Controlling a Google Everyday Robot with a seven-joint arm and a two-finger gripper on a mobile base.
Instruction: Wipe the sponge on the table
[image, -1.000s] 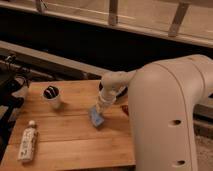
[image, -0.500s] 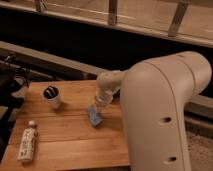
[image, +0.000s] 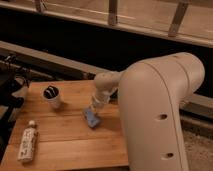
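The light-blue sponge (image: 91, 118) lies tilted on the wooden table (image: 65, 150), near its middle right. My gripper (image: 95, 106) comes down from the white arm (image: 160, 115) and is shut on the sponge's upper edge, pressing it onto the planks. The bulky arm housing hides the table's right side.
A white cup (image: 53, 97) with a dark inside stands left of the sponge. A white labelled bottle (image: 27, 143) lies near the front left corner. Dark equipment (image: 10, 85) sits beyond the table's left edge, and a railing runs behind.
The gripper and the sponge have slid a little to the left across the table. The arm housing now fills more of the right side. Cup and bottle have not moved.
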